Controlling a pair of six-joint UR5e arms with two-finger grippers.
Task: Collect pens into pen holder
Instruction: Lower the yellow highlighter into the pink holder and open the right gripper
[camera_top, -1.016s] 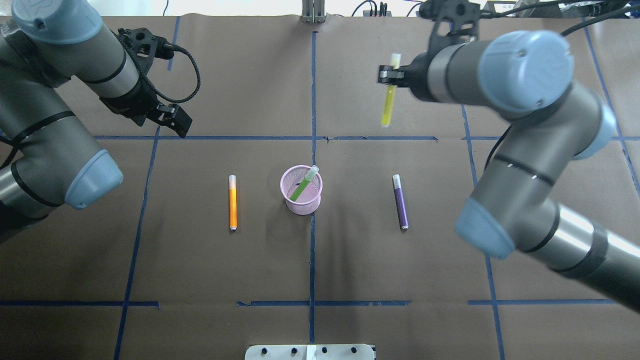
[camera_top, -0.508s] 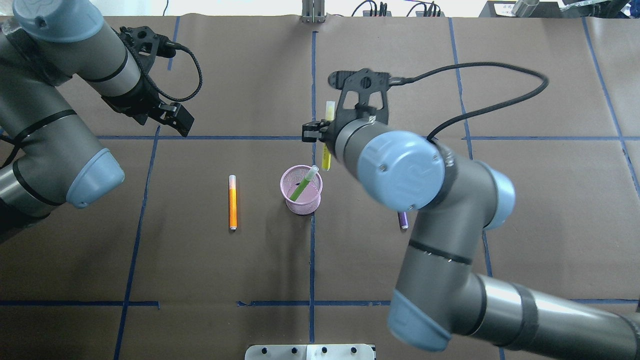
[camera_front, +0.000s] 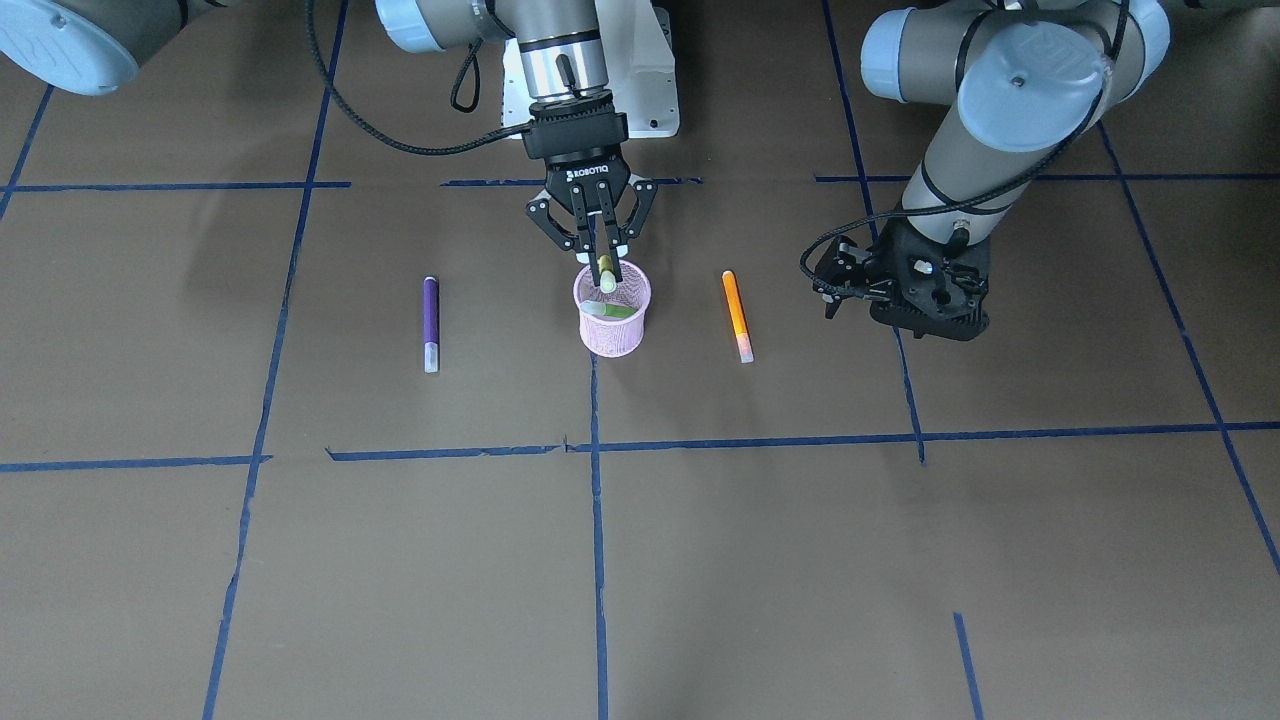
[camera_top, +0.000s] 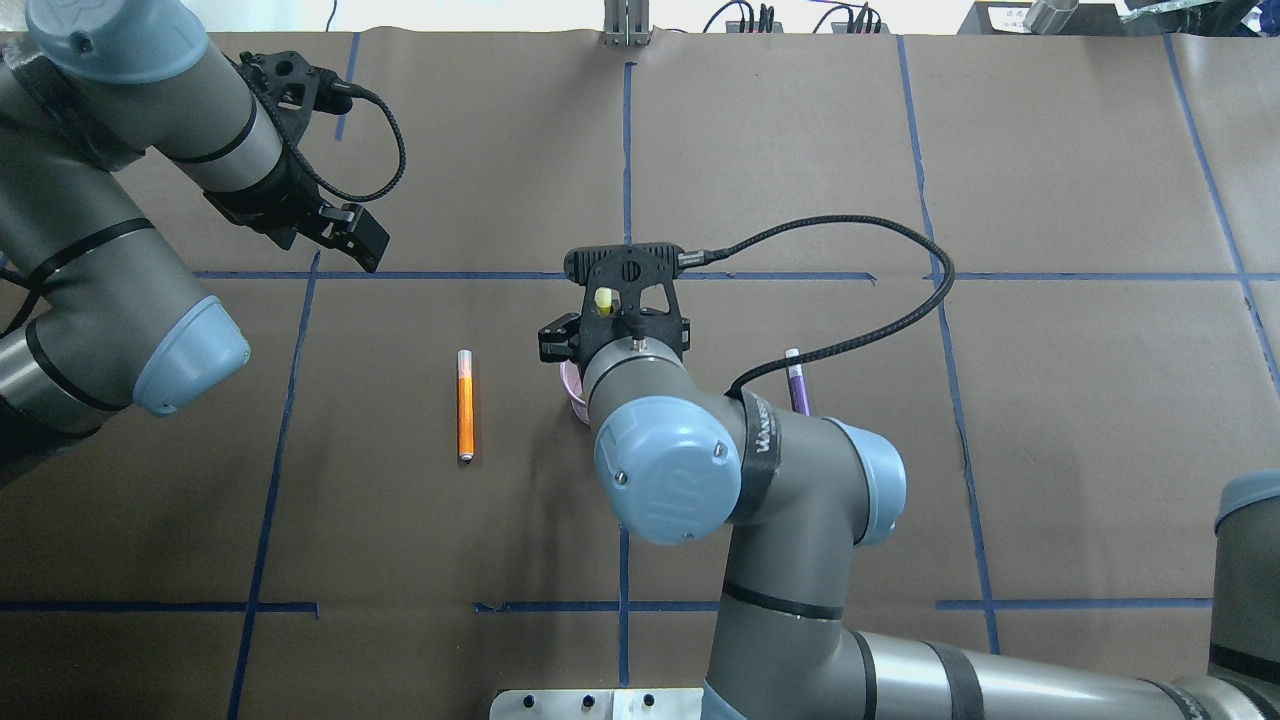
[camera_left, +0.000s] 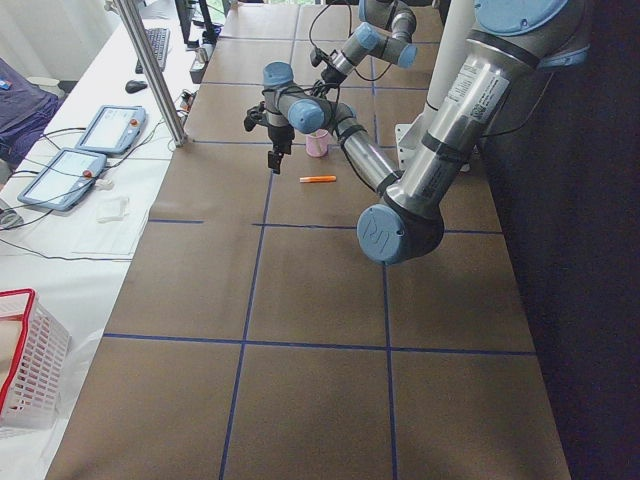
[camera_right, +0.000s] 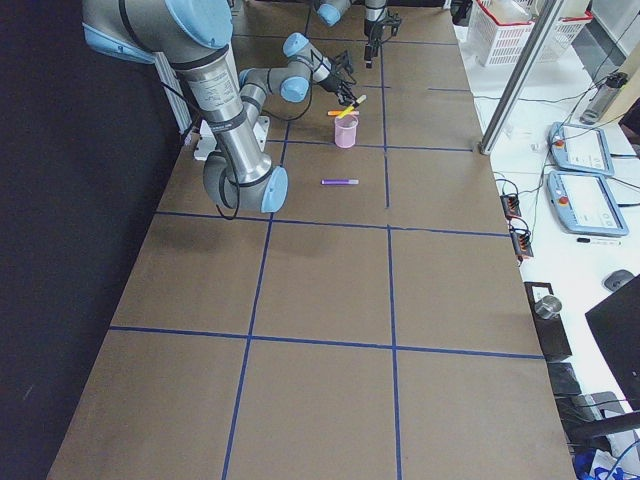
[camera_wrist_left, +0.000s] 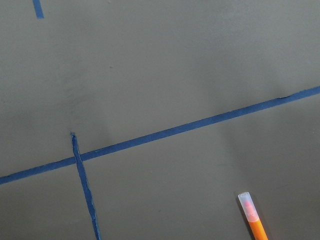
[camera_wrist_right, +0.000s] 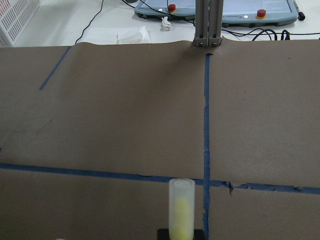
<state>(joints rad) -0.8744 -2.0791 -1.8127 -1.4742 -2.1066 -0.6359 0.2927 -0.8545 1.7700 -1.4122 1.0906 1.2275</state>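
The pink mesh pen holder (camera_front: 612, 332) stands at the table's middle with a green pen (camera_front: 612, 311) in it. My right gripper (camera_front: 598, 256) is tilted over the holder, shut on a yellow pen (camera_front: 605, 268) whose lower end is at the holder's mouth. Its pale cap shows in the right wrist view (camera_wrist_right: 181, 207). An orange pen (camera_top: 465, 405) lies flat left of the holder. A purple pen (camera_front: 430, 322) lies flat on the other side, partly hidden by my right arm in the overhead view. My left gripper (camera_top: 352, 232) is open and empty, far left of the holder.
Brown paper with blue tape lines (camera_top: 625, 150) covers the table. My right gripper and wrist cover most of the holder in the overhead view. A metal post (camera_top: 626, 25) stands at the far edge. A white basket (camera_left: 25, 360) and tablets lie off the table.
My right arm has swung in from the far right with the yellow pen and brought it over the holder. My left arm has not moved.
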